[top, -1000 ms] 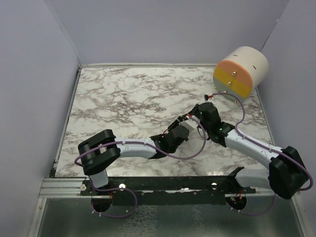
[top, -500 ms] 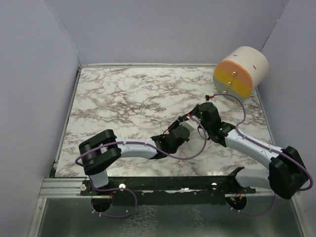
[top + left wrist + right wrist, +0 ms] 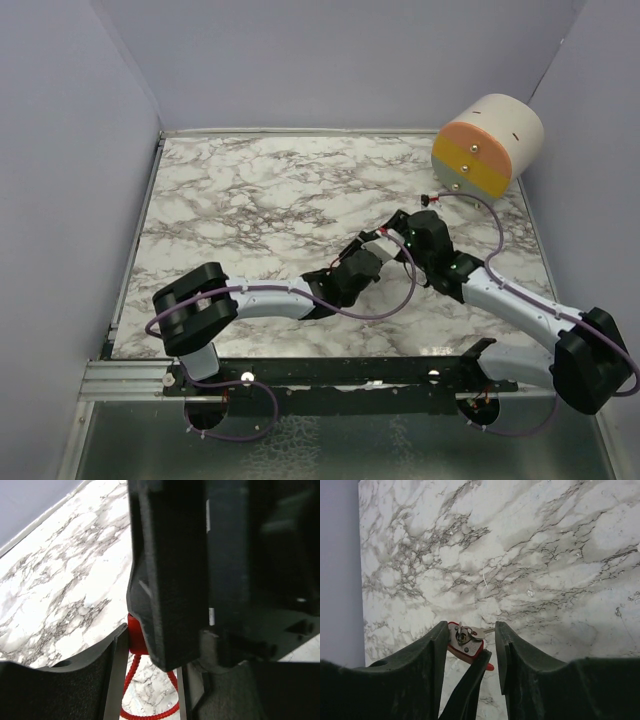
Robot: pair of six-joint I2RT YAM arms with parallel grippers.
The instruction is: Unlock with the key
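Looking from above, you see both arms reach to the middle of the white marble table with grey veins [image 3: 250, 190]. The left gripper [image 3: 368, 258] and the right gripper [image 3: 392, 232] meet there, almost tip against tip. Far from them, at the back right corner, a cream cylinder with an orange and yellow flat face [image 3: 487, 145] lies on its side.

The small red padlock with a silver front plate [image 3: 465, 642] is well above the marble, between the two dark fingers of the right gripper. Its jaws stand apart, one on each side of the lock. The lock's red edge touches the finger on the left of the right wrist view. The small silver key [image 3: 479, 631] sits at the front plate and its thin end points to the other finger. It comes very near to this finger, but you cannot judge if it touches. A dark wedge, which belongs to the left gripper, comes up from below to the lower corner of the lock.

In the left wrist view, the body of the right gripper fills most of the picture (dark and out of focus). Under it you see a part of the red lock against the tip of one left finger [image 3: 120, 655], and a thin red cord loop [image 3: 150, 705] hangs down in the narrow gap between the left jaws. Whether these jaws really clamp the lock, I cannot tell.
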